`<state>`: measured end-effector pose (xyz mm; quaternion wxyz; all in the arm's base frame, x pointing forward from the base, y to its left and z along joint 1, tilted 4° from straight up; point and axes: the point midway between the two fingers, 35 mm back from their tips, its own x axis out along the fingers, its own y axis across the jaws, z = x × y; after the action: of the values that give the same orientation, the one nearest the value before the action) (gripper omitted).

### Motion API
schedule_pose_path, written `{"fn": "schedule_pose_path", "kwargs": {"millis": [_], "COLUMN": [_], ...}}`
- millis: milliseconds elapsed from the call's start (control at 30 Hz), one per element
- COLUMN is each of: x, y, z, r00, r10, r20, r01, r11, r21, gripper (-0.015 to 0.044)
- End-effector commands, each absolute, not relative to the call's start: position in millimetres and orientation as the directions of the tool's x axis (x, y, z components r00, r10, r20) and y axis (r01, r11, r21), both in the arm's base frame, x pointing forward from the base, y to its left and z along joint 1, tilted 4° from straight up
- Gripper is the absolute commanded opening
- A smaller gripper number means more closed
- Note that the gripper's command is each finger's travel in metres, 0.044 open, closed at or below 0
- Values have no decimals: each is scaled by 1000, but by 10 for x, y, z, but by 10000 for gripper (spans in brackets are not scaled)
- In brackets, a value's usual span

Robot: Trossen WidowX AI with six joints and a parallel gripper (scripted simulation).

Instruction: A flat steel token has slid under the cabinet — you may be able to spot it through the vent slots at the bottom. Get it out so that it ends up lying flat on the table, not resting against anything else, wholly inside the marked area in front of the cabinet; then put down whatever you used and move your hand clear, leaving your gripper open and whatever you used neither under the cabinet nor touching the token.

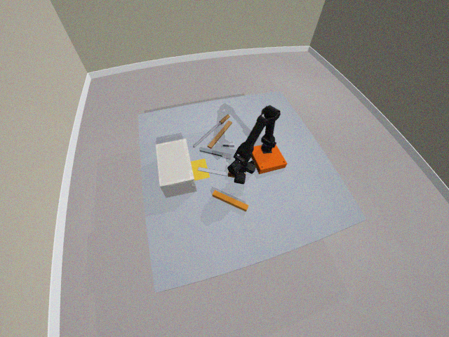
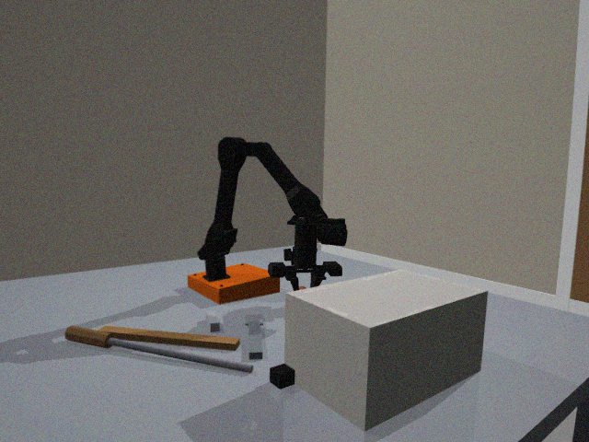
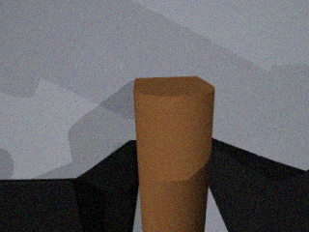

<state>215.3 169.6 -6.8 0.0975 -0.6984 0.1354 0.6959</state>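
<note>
My gripper point(image 1: 236, 175) point(image 2: 305, 285) point(image 3: 169, 147) is shut on the orange-brown handle point(image 3: 174, 121) of a tool. The tool's thin, light grey blade point(image 1: 214, 171) reaches toward the cabinet, and its far end shows over the yellow marked area point(image 1: 198, 175). Whether the blade touches the table cannot be told. The white cabinet point(image 1: 174, 161) point(image 2: 328, 347) stands at the marked area's far side. Its vent slots do not show in these views. The steel token cannot be seen in any view.
A rod with a wooden handle point(image 1: 208, 134) point(image 2: 180, 355) lies near a brown bar point(image 1: 219, 134) point(image 2: 176, 336). A grey bar point(image 1: 212, 151) lies nearby. An orange bar point(image 1: 230, 200) lies on the other side. A black cube point(image 2: 282, 376) is beside the cabinet.
</note>
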Motion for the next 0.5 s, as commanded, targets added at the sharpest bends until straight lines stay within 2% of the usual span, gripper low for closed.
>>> {"fn": "schedule_pose_path", "kwargs": {"millis": [0, 467], "x": [2170, 2199], "y": [1708, 1628], "z": [-51, -46], "r00": [-1, -1], "r10": [-50, -51], "r20": [-999, -999], "r01": [-363, -403], "r11": [-931, -914], "r21": [47, 47], "gripper": [0, 0]}}
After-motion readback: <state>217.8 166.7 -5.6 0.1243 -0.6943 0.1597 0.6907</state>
